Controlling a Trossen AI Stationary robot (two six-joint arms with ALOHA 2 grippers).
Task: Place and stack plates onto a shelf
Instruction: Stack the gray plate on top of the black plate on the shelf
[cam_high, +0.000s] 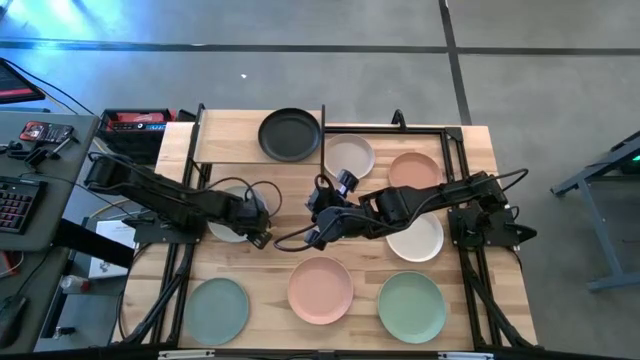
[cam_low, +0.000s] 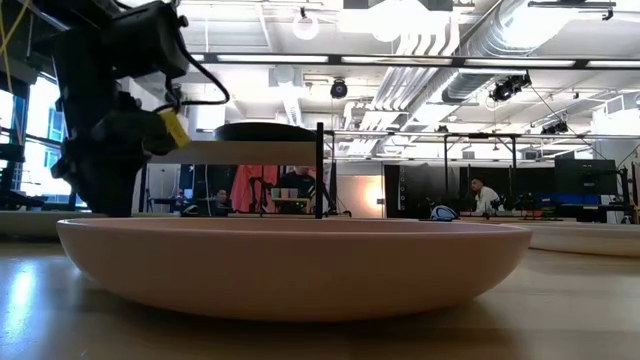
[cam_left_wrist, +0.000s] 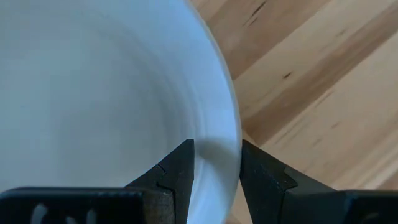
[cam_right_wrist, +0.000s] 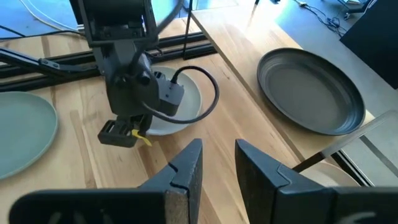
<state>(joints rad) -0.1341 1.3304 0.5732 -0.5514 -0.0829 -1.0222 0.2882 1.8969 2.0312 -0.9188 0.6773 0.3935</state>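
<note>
Fingers, left arm: set astride the rim of a white plate, one finger inside the rim, the other outside over the wood; a narrow gap shows on each side of the rim, so they stand parted and not clamped. In the high view this gripper sits at the right edge of that plate, left of centre on the surface.

Fingers, right arm: apart, nothing between them, above bare wood. In the high view this gripper is near the middle of the surface, just right of the left gripper and apart from it.

Plates relative to the right fingers:
- black plate: beyond them, lying on the shelf, whose pale board runs along the far left edge.
- beige-grey plate: beyond them, right of the black plate.
- terracotta plate: to their right, partly under the right arm.
- second white plate: to their right, under the arm.
- pink plate: nearer than the fingers, centre front.
- sage green plate: front right.
- pale grey-green plate: front left.

All plates lie flat and apart from one another.
</note>
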